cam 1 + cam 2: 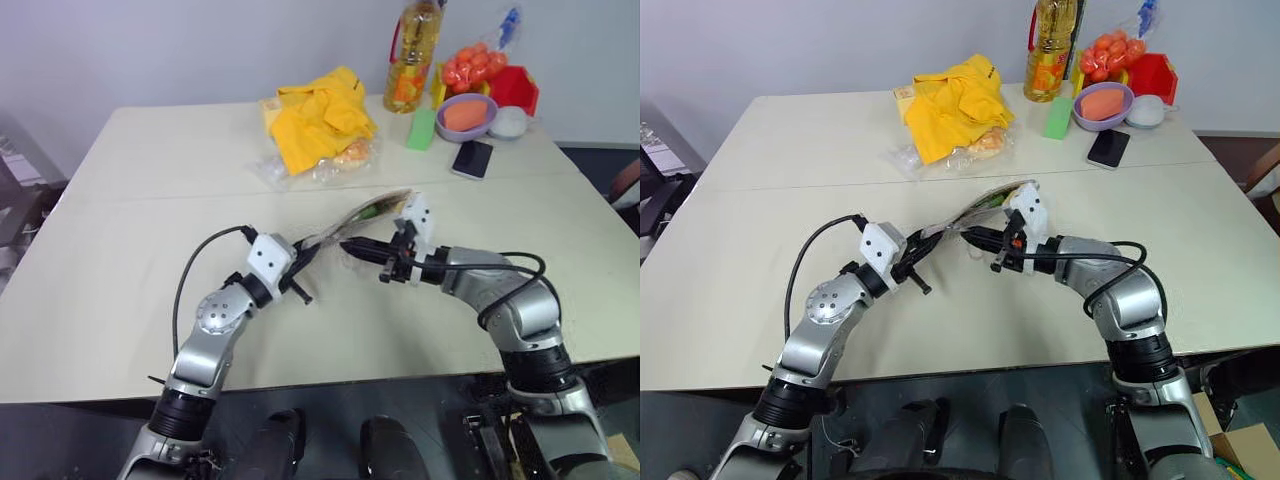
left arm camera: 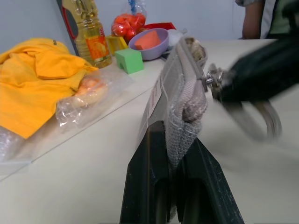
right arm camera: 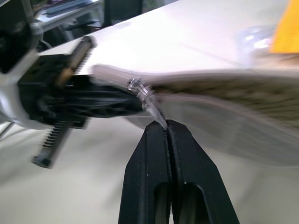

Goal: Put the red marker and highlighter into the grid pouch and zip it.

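The grid pouch (image 1: 372, 210) hangs in the air between my two grippers, edge-on, with its zip edge up. My left gripper (image 2: 176, 135) is shut on the grey fabric tab at one end of the pouch (image 2: 180, 88). My right gripper (image 3: 166, 123) is shut on the thin zip pull (image 3: 148, 100) near that same end, and it also shows in the left eye view (image 1: 350, 245). A bit of green shows inside the pouch's top edge (image 1: 374, 209); I cannot tell what it is. The red marker and the highlighter are hidden.
At the back of the table lie a yellow cloth (image 1: 320, 120), clear plastic bags (image 1: 330, 160), an oil bottle (image 1: 415, 50), a green block (image 1: 422, 128), a purple bowl (image 1: 466, 115), a black phone (image 1: 472, 158) and a red box (image 1: 515, 88). A person (image 2: 264, 16) stands beyond the table.
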